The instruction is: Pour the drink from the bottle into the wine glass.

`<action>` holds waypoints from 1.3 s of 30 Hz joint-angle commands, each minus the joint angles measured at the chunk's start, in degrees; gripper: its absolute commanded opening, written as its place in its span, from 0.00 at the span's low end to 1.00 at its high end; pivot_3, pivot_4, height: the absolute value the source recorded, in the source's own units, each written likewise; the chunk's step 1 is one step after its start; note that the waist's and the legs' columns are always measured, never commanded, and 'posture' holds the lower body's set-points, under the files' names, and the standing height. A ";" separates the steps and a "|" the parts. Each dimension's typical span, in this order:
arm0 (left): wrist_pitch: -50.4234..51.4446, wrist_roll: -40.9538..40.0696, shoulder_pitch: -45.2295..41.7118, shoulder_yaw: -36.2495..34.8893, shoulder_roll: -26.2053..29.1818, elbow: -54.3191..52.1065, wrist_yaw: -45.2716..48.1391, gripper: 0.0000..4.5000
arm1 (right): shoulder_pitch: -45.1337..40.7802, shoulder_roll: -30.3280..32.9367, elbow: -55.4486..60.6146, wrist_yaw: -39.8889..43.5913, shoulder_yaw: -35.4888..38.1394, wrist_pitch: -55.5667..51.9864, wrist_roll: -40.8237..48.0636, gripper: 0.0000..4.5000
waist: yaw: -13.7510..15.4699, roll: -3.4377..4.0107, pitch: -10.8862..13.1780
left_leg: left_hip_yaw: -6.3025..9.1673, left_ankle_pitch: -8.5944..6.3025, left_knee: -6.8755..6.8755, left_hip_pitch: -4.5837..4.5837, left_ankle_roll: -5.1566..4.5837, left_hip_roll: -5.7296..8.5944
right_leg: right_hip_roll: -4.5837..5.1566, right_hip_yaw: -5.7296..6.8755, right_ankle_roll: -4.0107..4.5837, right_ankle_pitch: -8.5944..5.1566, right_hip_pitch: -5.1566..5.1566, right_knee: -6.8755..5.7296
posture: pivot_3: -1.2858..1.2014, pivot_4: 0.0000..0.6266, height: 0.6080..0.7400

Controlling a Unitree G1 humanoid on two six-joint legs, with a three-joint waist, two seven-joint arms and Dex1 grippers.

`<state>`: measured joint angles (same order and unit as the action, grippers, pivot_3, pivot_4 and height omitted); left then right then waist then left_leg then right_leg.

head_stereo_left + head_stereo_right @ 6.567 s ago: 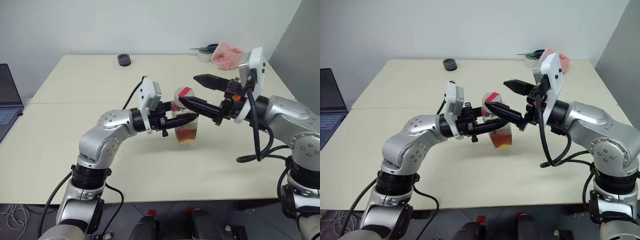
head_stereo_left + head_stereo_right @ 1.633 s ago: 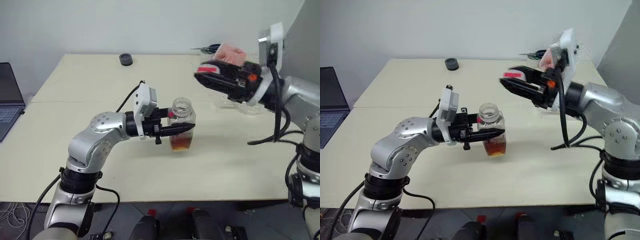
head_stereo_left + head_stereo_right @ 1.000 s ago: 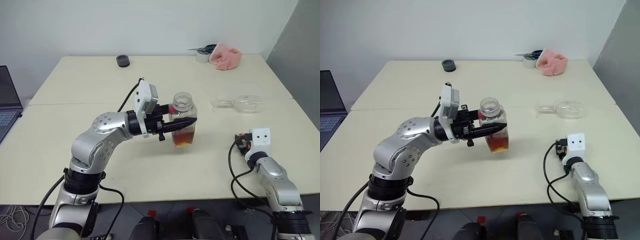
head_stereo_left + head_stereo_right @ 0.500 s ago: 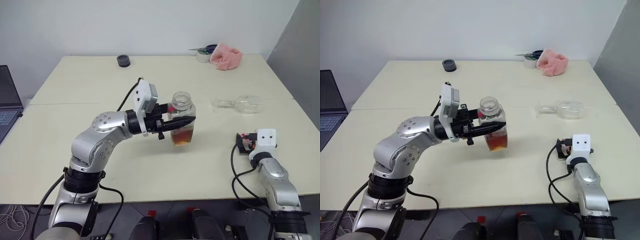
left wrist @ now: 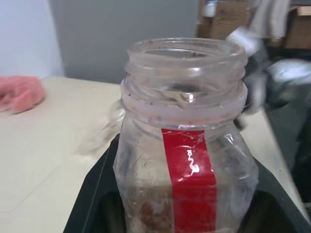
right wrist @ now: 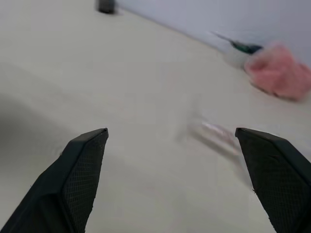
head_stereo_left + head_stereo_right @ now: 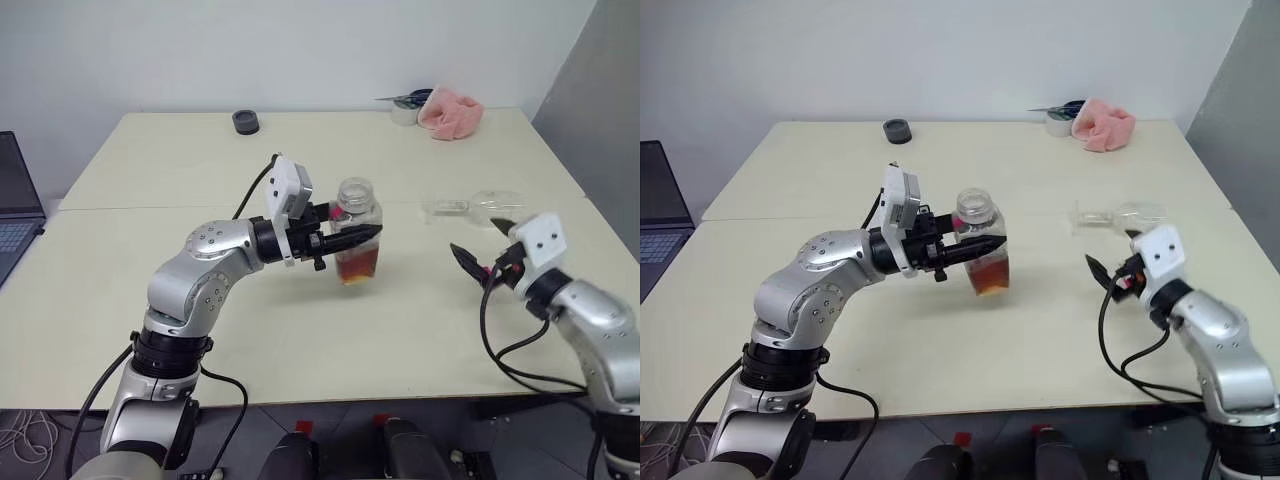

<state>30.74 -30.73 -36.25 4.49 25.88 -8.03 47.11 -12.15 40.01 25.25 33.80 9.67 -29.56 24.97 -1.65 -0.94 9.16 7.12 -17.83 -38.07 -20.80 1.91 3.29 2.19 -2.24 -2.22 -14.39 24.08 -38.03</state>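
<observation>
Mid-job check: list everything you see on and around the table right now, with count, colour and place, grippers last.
bottle: one, clear with red label strip, cap off, upright, held at mid-table.
drink: amber-brown, filling the bottle's bottom part.
wine glass: one, clear, lying on its side on the table's right part.
pink cloth: one, far right corner.
tape roll: one, whitish, beside the cloth.
small dark round object: one, far edge, left of centre.
laptop: one, dark, at the left edge.
table: cream top.
left gripper: black, shut on the bottle.
right gripper: black, open, near the lying glass, holding nothing.
</observation>
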 commanded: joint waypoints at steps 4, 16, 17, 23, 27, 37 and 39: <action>-8.33 8.97 -6.05 -3.94 -1.67 10.63 -9.42 0.43 | -8.80 5.13 7.89 6.08 3.25 -12.99 18.90 0.99 | 0.31 -0.11 0.05 | 0.06 0.00 -0.06 -0.06 0.00 0.05 | 0.08 0.06 0.00 0.00 -0.02 0.06 | 0.52 0.24 1.00; -18.71 21.32 -10.01 -7.92 -5.31 27.10 -29.16 0.43 | -20.69 -2.07 6.44 -1.86 -0.11 -21.22 29.26 0.99 | 0.36 -0.13 0.05 | 0.08 0.00 -0.03 -0.17 0.00 0.12 | 0.27 0.02 0.01 0.01 0.13 0.05 | 0.52 0.24 1.00; -19.35 21.80 -10.15 -8.27 -5.50 28.12 -30.31 0.43 | -20.66 -2.22 6.44 -1.93 -0.28 -21.20 29.19 0.99 | 0.37 -0.13 0.05 | 0.08 0.00 -0.03 -0.17 0.00 0.13 | 0.28 0.02 0.01 0.01 0.13 0.05 | 0.52 0.24 1.00; -25.29 23.45 -10.47 -11.71 -6.85 35.48 -37.00 0.43 | -20.61 -3.31 6.97 -2.63 -1.74 -20.79 28.48 0.99 | 0.46 -0.14 0.04 | 0.09 0.00 -0.04 -0.18 0.00 0.15 | 0.32 0.03 0.01 0.01 0.13 0.04 | 0.52 0.24 1.00; -28.15 24.27 -10.84 -12.35 -6.59 39.67 -38.19 0.43 | -21.15 -3.41 7.11 -2.90 -2.05 -21.04 28.77 0.99 | 0.46 -0.15 0.04 | 0.09 0.00 -0.04 -0.18 0.00 0.16 | 0.33 0.06 0.01 0.01 0.14 0.03 | 0.52 0.24 1.00; -34.49 22.95 -11.15 -14.45 -6.60 44.76 -37.56 0.43 | -21.76 -3.20 7.49 -3.66 -2.71 -21.10 28.25 0.99 | 0.40 -0.16 0.03 | 0.09 0.00 -0.03 -0.19 0.00 0.16 | 0.34 0.07 0.01 0.01 0.17 0.02 | 0.52 0.24 1.00; -34.57 22.70 -11.27 -14.99 -6.75 45.24 -37.52 0.43 | -21.69 -3.18 7.55 -3.84 -2.76 -21.15 28.29 0.99 | 0.39 -0.17 0.03 | 0.09 0.00 -0.03 -0.19 0.00 0.17 | 0.35 0.07 0.01 0.01 0.16 0.02 | 0.52 0.24 1.00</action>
<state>-1.88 -7.40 -45.67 -9.49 18.74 38.32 9.56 -32.64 36.61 31.10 30.13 6.46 -51.09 52.90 -1.26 -1.11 9.19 7.21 -17.83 -38.10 -21.00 1.91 3.46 2.53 -2.17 -2.22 -14.38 24.24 -38.01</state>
